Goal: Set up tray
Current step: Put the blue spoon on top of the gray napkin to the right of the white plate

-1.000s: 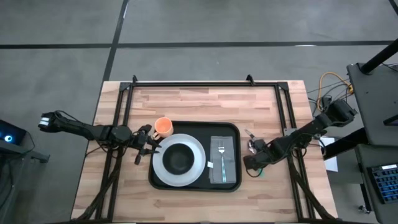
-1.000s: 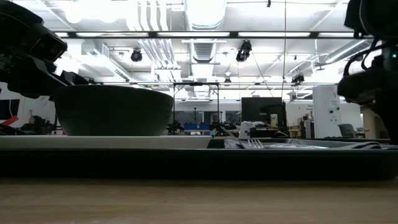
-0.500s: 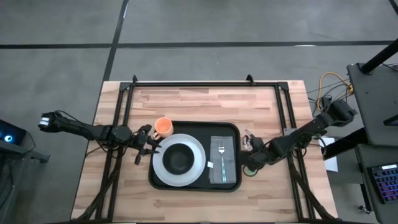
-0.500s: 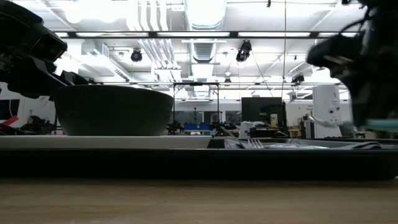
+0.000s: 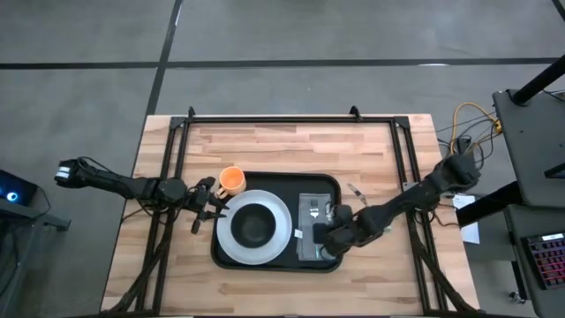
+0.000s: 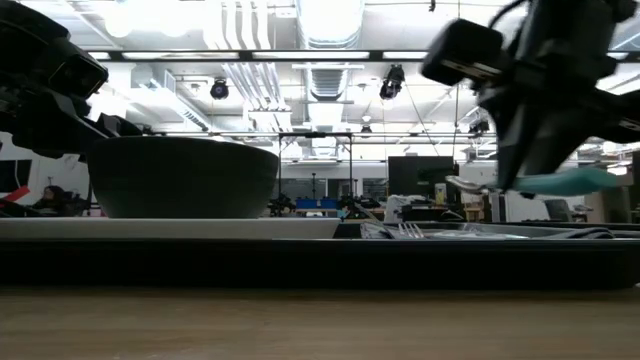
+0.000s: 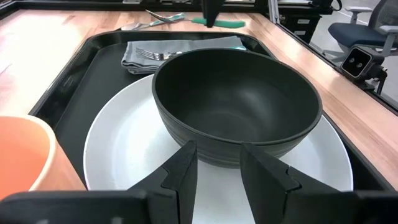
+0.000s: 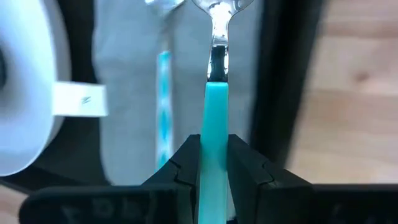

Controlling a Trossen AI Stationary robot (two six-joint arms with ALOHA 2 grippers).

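Robotics lab or open-plan workshop, exposed ceiling ducts (image 6: 250, 75) with strip lights (image 6: 330, 20), office chair (image 7: 364, 31) (beyond the desk (image 5: 282, 141)), cables (image 5: 468, 119), concrete floor (image 5: 88, 53)

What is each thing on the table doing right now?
tray: flat on the table, holding plate, cup and cloth.
white plate: on the tray, under the bowl.
dark bowl: upright on the plate, empty.
grey cloth: lying flat on the tray.
fork: lying on the cloth.
orange cup: upright on the tray.
teal-handled spoon: held above the cloth.
right gripper: shut on the spoon.
left gripper: beside the plate, empty.
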